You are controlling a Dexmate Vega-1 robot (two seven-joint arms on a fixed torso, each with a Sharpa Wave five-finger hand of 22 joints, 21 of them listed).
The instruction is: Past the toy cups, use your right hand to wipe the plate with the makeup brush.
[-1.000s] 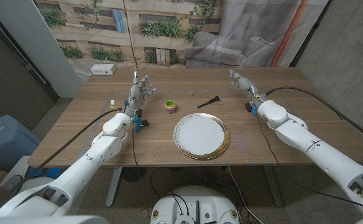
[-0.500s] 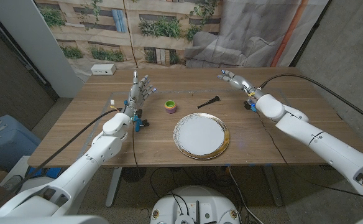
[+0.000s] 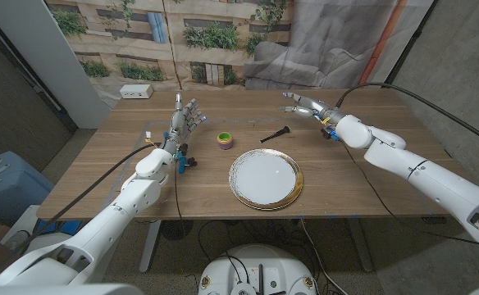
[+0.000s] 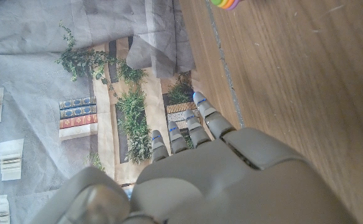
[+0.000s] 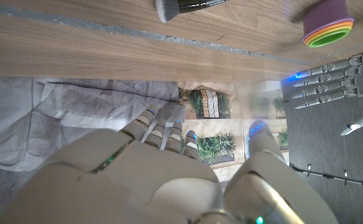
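A black makeup brush (image 3: 275,134) lies on the wooden table, behind the white gold-rimmed plate (image 3: 265,178). Left of the brush stands a stack of toy cups (image 3: 223,140), green on top. My right hand (image 3: 305,105) hovers behind and to the right of the brush, fingers apart and pointing left, holding nothing. The right wrist view has the brush (image 5: 184,7) and the cups (image 5: 328,25) beyond my right hand (image 5: 156,180). My left hand (image 3: 186,115) stands upright to the left of the cups, fingers apart and empty. The left wrist view catches that hand (image 4: 219,180) and the cups' edge (image 4: 227,4).
A white box (image 3: 136,92) sits at the table's far left corner. Grey cloth and a printed backdrop hang behind the table. Cables run along both arms.
My right hand has swung left and turned its fingers toward the brush. The left arm, brush, cups and plate have not moved.
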